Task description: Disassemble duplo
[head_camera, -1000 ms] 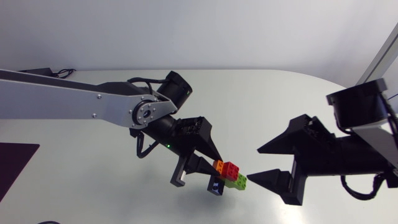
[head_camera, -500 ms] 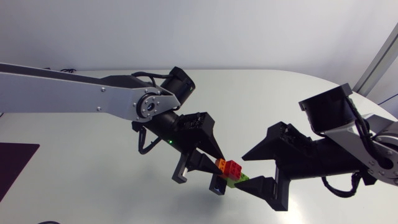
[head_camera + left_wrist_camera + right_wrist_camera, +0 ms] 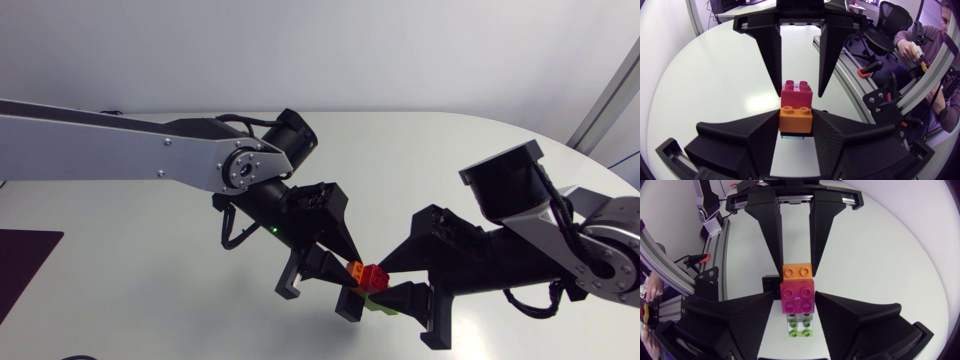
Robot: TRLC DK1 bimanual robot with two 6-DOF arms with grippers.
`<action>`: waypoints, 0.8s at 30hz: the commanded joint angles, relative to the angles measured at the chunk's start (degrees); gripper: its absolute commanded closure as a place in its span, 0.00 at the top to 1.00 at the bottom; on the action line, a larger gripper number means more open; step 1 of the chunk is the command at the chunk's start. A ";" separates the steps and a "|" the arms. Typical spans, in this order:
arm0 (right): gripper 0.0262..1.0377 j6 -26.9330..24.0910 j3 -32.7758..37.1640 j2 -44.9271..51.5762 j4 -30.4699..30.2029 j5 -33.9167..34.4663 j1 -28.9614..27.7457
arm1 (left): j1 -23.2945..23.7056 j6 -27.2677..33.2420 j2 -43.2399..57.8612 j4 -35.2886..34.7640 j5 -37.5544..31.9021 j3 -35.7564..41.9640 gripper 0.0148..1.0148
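- Head view: left gripper (image 3: 354, 278) clamped on orange brick (image 3: 354, 269)
- Right gripper (image 3: 381, 285) around red brick (image 3: 373, 277), grip cannot be told
- Green brick (image 3: 800, 326) joined to red

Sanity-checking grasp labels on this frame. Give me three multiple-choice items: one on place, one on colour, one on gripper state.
1. What sits between the fingers of the left gripper?
A) the orange brick
B) a yellow brick
C) nothing

2. What colour is the brick between the orange brick and the green brick?
A) white
B) red
C) yellow

3. How does the right gripper stand?
A) shut on the green brick
B) resting far from all the bricks
C) open, with a finger on either side of the red brick

Answers:
1 A: the left wrist view shows both fingers pressed against the orange brick's sides.
2 B: the right wrist view shows orange, red and green in a row.
3 C: the right wrist view shows a gap between one finger and the red brick.
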 commanded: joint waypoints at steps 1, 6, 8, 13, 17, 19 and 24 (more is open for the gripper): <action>0.38 -0.45 -1.97 0.76 0.18 0.08 1.00 | -0.15 0.33 0.39 -0.99 0.93 2.51 0.29; 0.28 -0.54 -2.67 1.90 0.89 0.08 1.88 | 0.02 0.33 0.39 -2.04 1.72 3.21 0.29; 0.24 -0.45 -2.58 2.25 0.89 0.08 2.15 | 0.02 0.33 0.39 -2.22 1.90 3.30 0.29; 0.24 -0.10 -0.30 0.93 -0.43 0.08 1.97 | 0.46 0.42 -0.84 -3.62 2.16 4.53 0.29; 0.24 -0.10 2.87 -0.39 -2.89 0.08 1.62 | 0.99 0.94 -2.07 -5.21 2.07 5.41 0.29; 0.24 0.43 3.57 -0.39 -3.16 -0.01 1.62 | 0.90 1.82 -2.59 -5.82 2.07 4.71 0.29; 0.24 1.48 4.01 1.46 -3.24 -4.67 -0.31 | -0.68 3.76 -3.30 -4.94 0.05 0.58 0.29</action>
